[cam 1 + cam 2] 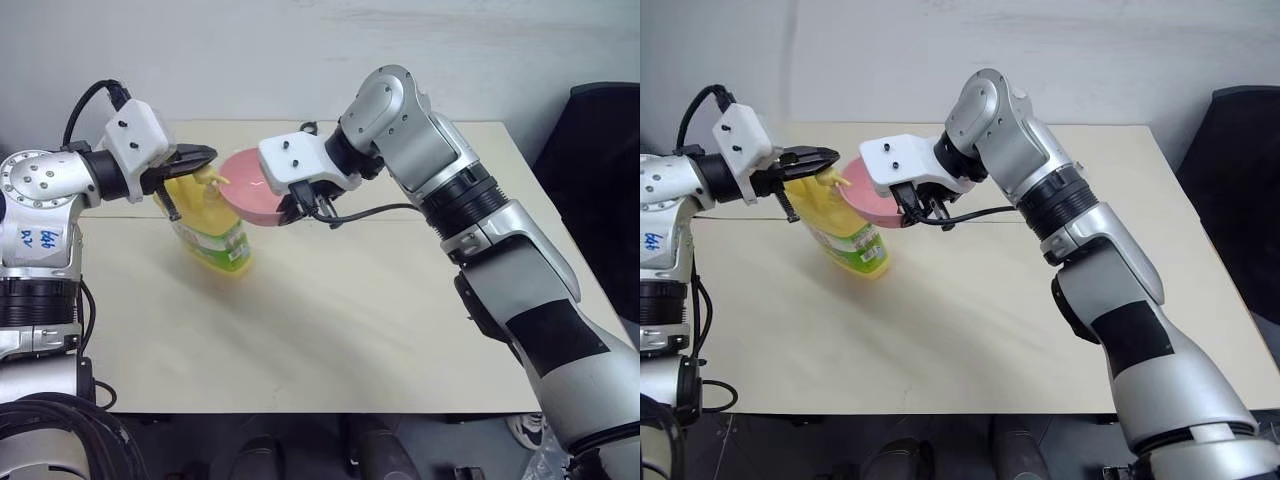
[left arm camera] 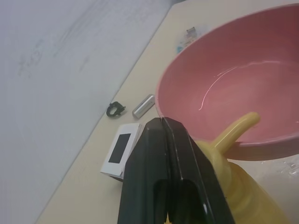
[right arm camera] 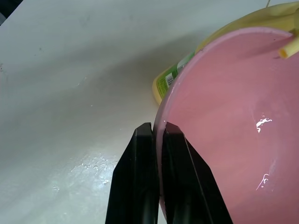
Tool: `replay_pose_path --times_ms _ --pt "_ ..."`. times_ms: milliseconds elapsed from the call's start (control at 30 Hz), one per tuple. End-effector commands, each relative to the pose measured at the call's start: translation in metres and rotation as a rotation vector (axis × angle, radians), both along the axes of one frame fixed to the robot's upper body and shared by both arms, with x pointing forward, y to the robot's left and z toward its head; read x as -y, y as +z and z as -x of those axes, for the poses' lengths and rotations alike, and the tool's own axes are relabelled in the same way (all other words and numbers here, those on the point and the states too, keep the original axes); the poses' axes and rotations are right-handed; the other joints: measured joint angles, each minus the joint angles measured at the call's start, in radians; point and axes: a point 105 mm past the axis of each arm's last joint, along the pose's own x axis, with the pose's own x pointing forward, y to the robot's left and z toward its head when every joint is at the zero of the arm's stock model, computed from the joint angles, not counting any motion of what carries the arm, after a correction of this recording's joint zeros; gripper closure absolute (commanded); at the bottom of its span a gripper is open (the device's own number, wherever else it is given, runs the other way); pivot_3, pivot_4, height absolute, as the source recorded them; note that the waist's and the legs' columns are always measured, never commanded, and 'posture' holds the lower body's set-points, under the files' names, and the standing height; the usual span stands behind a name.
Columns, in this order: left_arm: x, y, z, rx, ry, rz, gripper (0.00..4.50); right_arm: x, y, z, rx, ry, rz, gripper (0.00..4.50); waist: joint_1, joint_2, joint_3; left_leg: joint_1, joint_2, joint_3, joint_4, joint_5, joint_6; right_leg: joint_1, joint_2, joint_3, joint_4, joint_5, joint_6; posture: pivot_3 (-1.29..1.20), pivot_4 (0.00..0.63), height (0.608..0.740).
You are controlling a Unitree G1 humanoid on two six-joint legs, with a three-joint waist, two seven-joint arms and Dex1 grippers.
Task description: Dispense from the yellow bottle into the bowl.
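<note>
Right claw (image 3: 158,128) pinching bowl (image 3: 224,121) rim, bottle (image 1: 210,225) adjacent

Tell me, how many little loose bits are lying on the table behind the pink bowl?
4 that I can see: a white card, a small metal cylinder, a black clip beside it, and a tiny cluster farther off. The bowl may hide more.

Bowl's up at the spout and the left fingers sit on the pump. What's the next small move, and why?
Probably press the pump down with the left gripper. Its shut fingers rest on top of the yellow bottle, the spout reaches over the rim of the bowl, which the right gripper holds tilted by the rim, and only faint streaks of liquid show inside. Keep the bowl where it is.
</note>
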Motion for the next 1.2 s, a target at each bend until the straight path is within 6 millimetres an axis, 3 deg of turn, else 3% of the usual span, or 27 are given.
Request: replay_pose_path --times_ms 33,500,933,1067,1200 --pt "0.0 -0.072 -0.009 -0.253 0.026 -0.07 4.47 -0.007 0.015 0.011 0.025 0.062 -0.02 4.5 0.001 0.0 0.0 0.0 0.0 0.0 0.0 0.0 0.0 0.0 0.0 0.0 0.0 0.0 0.0 0.0 0.15 0.74" --pt "-0.003 -0.091 -0.008 -0.254 0.015 -0.187 4.47 -0.009 0.014 0.013 0.02 0.063 -0.024 4.5 0.001 0.002 -0.002 0.001 0.0 0.0 0.0 0.0 0.0 0.0 -0.003 0.0 0.0 0.0 0.0 0.0 0.15 0.74" --pt "-0.001 -0.111 -0.006 -0.273 0.006 -0.242 4.47 -0.009 0.013 0.011 0.019 0.056 -0.029 4.5 0.0 0.012 -0.012 0.001 0.0 0.0 -0.001 0.0 0.0 0.001 -0.003 0.0 -0.001 0.0 0.0 0.0 0.15 0.74" --pt "-0.002 -0.112 -0.006 -0.276 0.01 -0.24 4.47 -0.009 0.013 0.011 0.019 0.055 -0.029 4.5 0.0 0.012 -0.012 0.001 0.0 0.0 -0.001 0.0 0.0 0.001 -0.003 0.0 -0.002 0.0 0.0 0.0 0.15 0.74" --pt "-0.002 -0.1 -0.007 -0.266 0.013 -0.199 4.47 -0.008 0.012 0.01 0.021 0.053 -0.028 4.5 0.0 0.012 -0.012 0.001 0.0 0.0 -0.001 0.0 0.0 0.001 -0.003 0.0 -0.002 0.0 0.0 0.0 0.15 0.74"
